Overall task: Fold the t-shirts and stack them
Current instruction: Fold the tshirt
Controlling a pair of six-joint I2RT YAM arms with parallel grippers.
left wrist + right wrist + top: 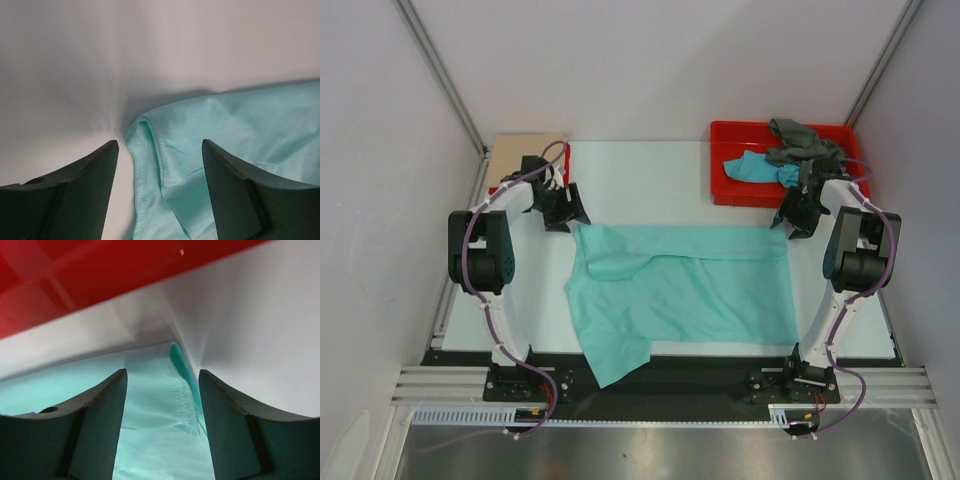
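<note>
Left claw point(159, 145): dark fingers point(80, 190) are standing wide apart and gripping nothing. They are pointing down at a stitched corner of the mint-green t-shirt point(225, 130), which is lying on the white worktop point(75, 75) under the gap.

Right claw point(162, 374): its jaws are likewise standing wide and holding nothing. The hemmed edge of the same shirt point(150, 405) is running between the fingers point(100, 425), with the red tray point(75, 275) just beyond.

Left arm: in the top view it is rising from its base at the near edge and bowing outward to the left. It is bending back in so that the left claw point(560, 210) is sitting at the shirt's far left corner.

Right arm: it is mirroring that pose, bowing out to the right, with the right claw point(793, 218) sitting at the shirt's far right corner, near the tray.

Mint-green t-shirt point(690, 285): it is lying spread sideways across the middle of the worktop point(650, 180), between the two claws. Its far edge is running nearly straight, a flap is lying folded over near the far left, and light creases are crossing the cloth. Its near left corner is hanging past the worktop onto the black front strip point(720, 375).

Red tray point(730, 190): it is sitting at the far right, holding a crumpled turquoise-blue t-shirt point(755, 168) and a bunched grey t-shirt point(800, 140).

Beige board point(525, 150): it is lying flat at the far left corner, behind the left claw.
</note>
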